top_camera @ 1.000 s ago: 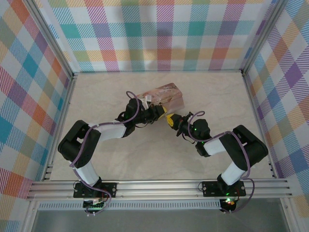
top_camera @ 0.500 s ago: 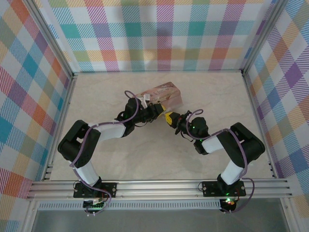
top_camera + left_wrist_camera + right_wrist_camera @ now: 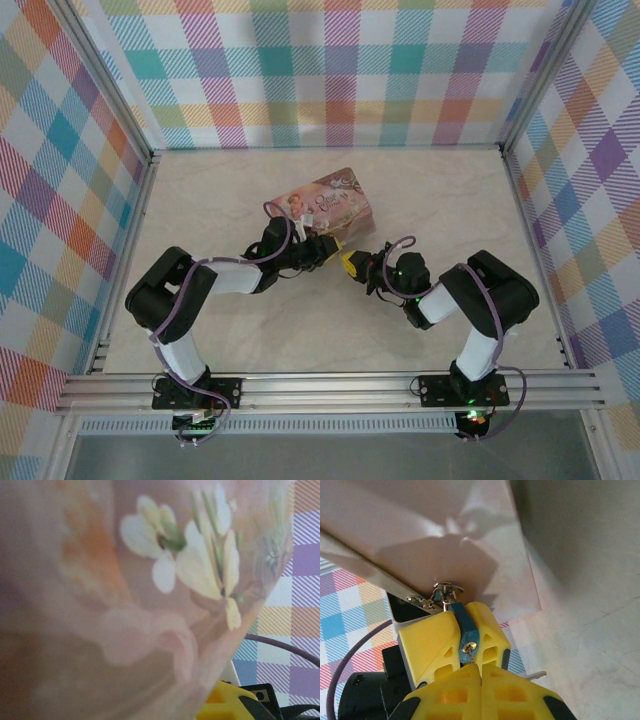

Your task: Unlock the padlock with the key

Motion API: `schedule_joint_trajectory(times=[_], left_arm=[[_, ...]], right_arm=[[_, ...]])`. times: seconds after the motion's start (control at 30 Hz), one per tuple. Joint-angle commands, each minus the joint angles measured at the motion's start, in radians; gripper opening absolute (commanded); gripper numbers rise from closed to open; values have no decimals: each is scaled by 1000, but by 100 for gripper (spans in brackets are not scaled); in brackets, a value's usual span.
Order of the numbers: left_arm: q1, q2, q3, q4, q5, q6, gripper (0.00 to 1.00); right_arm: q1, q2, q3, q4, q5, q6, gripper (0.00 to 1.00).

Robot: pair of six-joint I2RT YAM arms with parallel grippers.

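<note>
Closely, pink tin [image 3: 335,200], padlock [image 3: 465,629] at its edge

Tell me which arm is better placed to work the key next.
Right, probably: the shut right gripper sits at the padlock's keyhole. The left gripper clamps the padlock at the tin, steadying it.
</note>
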Motion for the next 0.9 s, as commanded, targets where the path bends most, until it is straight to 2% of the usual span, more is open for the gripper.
schedule_joint_trajectory(times=[0.0,0.27,0.57,0.77,0.87], left_arm=[[-68,8,-16,87,192,-30,16],[-79,18,-11,146,200,-55,15],[-106,21,9,169,209,-72,13],[-111,23,17,163,208,-72,13],[-112,24,24,160,208,-72,13]], right_arm=[[14,7,27,64,-4,22,0],[25,-45,20,64,94,187,0],[28,8,131,65,45,153,0],[33,-45,137,61,101,47,0],[61,-60,150,-6,121,50,0]])
